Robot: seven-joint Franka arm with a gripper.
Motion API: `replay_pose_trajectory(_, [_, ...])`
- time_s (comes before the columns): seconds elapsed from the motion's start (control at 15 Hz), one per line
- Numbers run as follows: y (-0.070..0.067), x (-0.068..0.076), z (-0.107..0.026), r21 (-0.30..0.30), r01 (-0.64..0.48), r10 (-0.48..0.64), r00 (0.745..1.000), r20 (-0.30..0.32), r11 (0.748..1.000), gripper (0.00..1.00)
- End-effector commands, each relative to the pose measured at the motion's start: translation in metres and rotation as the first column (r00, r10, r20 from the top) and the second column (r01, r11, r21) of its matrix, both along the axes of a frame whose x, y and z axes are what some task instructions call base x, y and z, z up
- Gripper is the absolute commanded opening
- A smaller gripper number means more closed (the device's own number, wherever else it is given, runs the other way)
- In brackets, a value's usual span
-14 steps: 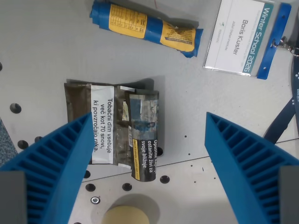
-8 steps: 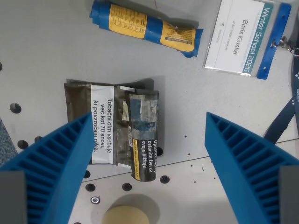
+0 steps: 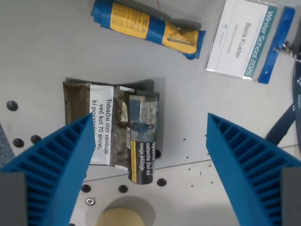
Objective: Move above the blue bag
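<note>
Blue bag [image 3: 148, 27], rolled and yellow-labelled, lies near the wrist view's top edge, long axis running left to right with a slight tilt. The claw [image 3: 149, 155] hangs spread and empty lower down, over a tobacco pouch [image 3: 113, 134] on the tabletop [image 3: 42, 52].

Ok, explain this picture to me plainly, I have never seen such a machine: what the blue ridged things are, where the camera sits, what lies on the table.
The camera sits on the robot arm's wrist and looks down. The two blue ridged wedges at the bottom are the fingers of its gripper; they stand wide apart and hold nothing. On the grey table lie a rolled blue bag with yellow labels at the top, a dark tobacco pouch in the middle, and a name badge at the upper right of the wrist view. A pale round thing shows at the bottom edge; I cannot tell what it is.
</note>
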State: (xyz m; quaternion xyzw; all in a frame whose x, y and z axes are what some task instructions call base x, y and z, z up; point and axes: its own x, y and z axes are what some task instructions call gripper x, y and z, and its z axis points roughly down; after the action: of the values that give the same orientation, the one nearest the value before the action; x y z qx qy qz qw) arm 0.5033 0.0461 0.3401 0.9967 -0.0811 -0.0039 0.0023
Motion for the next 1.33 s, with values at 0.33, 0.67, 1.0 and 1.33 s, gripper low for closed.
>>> replay_pose_trajectory(0.33, [0.0, 0.005, -0.019, -0.017, -0.295, 0.296, 0.954, 0.048, 0.955, 1.0])
replay_pose_trajectory(0.67, [0.0, 0.01, -0.04, -0.039, -0.449, 0.45, 0.891, 0.058, 0.893, 1.0])
replay_pose_trajectory(1.0, [0.0, 0.017, -0.065, -0.063, -0.589, 0.592, 0.803, 0.06, 0.806, 1.0])
replay_pose_trajectory(1.33, [0.0, 0.023, -0.089, -0.082, -0.714, 0.718, 0.694, 0.057, 0.696, 1.0])
